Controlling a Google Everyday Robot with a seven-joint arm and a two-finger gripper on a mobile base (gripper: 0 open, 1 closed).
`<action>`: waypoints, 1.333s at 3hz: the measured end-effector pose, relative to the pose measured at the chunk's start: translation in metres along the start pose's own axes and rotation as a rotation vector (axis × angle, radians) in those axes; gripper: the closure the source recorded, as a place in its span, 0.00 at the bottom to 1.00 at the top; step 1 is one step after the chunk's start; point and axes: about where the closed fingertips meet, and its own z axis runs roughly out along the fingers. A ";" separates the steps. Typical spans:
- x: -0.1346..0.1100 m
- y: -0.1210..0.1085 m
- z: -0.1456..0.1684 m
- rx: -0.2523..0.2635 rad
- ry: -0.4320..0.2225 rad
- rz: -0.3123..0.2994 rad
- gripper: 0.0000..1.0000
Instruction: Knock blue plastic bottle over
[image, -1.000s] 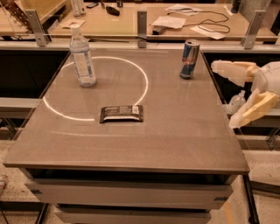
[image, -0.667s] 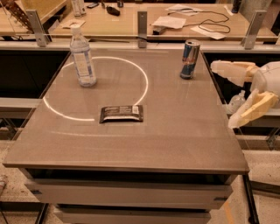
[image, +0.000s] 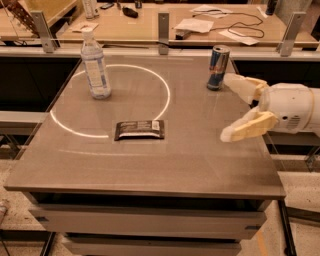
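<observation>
The blue plastic bottle stands upright at the far left of the table, clear with a white cap and a pale label, on the edge of a white ring of light. My gripper is at the right side of the table, well to the right of the bottle. Its two cream fingers are spread wide apart and hold nothing. One finger reaches close to the can, the other hangs over the table's right part.
A blue-and-silver drink can stands upright at the far right, just left of my gripper. A dark snack bar packet lies flat mid-table. The grey table has a railing with metal posts behind it.
My gripper has moved left, from beyond the table's right edge to over its right side, nearer the can. The bottle, can and packet have not moved.
</observation>
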 end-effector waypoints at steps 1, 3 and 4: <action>0.001 -0.024 0.045 0.042 -0.067 -0.029 0.00; 0.000 -0.052 0.123 0.070 0.011 -0.030 0.00; 0.006 -0.066 0.151 0.101 0.069 0.014 0.00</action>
